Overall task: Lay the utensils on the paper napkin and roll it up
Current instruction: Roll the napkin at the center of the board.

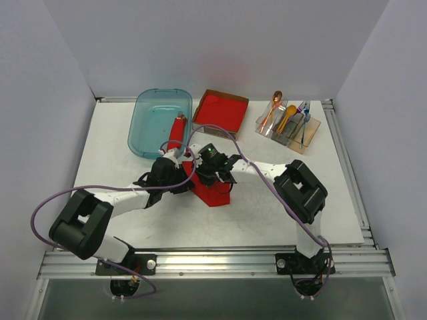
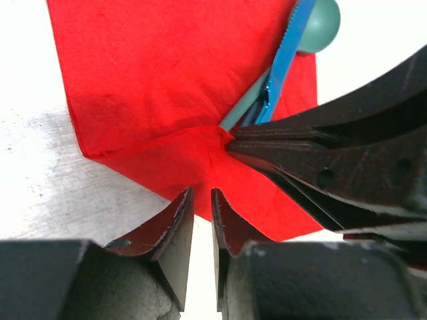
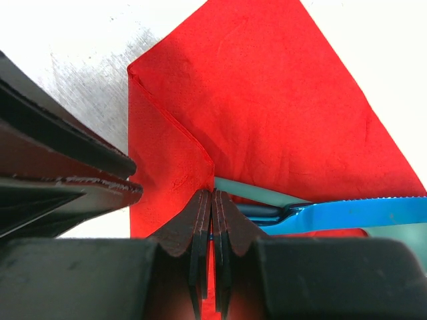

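The paper napkin (image 2: 167,67) lies on the white table mid-front, one corner folded up into a crease. On it rest the utensils, a teal spoon (image 2: 319,27) and a blue piece (image 2: 287,53), with their far ends past the napkin's edge. My right gripper (image 3: 212,192) is shut on the raised fold of the napkin (image 3: 280,100), right beside the spoon's handle (image 3: 253,192) and the blue piece (image 3: 360,212). My left gripper (image 2: 202,193) sits at the napkin's near edge. Its jaws stand a narrow gap apart, with nothing seen between them. From above, both grippers crowd over the napkin (image 1: 215,195).
A teal bin (image 1: 160,123) stands at the back left, with a red roll (image 1: 177,132) at its right rim. A cardboard-sided red stack (image 1: 220,110) is at the back centre. A clear holder (image 1: 288,123) with an orange spoon and other cutlery stands at the back right.
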`<state>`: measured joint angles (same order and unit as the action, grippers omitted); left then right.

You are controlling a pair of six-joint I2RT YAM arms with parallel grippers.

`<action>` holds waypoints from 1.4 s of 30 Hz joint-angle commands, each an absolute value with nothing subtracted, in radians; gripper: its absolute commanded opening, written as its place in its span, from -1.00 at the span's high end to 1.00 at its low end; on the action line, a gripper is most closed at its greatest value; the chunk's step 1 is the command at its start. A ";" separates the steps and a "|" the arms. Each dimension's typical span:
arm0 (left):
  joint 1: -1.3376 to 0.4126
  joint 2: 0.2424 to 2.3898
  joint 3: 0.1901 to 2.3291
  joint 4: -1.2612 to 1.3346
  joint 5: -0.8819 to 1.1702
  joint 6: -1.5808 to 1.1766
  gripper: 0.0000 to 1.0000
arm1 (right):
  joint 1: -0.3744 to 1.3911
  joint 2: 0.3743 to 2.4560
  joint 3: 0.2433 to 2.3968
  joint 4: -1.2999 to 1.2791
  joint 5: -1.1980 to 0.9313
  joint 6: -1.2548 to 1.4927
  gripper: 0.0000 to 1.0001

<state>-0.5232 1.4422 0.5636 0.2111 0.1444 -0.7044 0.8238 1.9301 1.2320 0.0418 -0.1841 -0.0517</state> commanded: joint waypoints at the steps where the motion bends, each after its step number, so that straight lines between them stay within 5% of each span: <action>1: -0.529 1.465 0.600 0.276 0.120 -0.715 0.49 | 0.816 1.956 1.255 0.035 -0.192 -0.046 0.92; 26: -0.529 1.453 0.630 0.037 -0.175 -0.723 0.53 | 0.815 1.968 1.261 0.034 -0.198 -0.043 0.93; 42: -0.555 1.431 0.633 0.206 -0.029 -0.698 0.53 | 0.811 1.970 1.264 0.031 -0.201 -0.043 0.92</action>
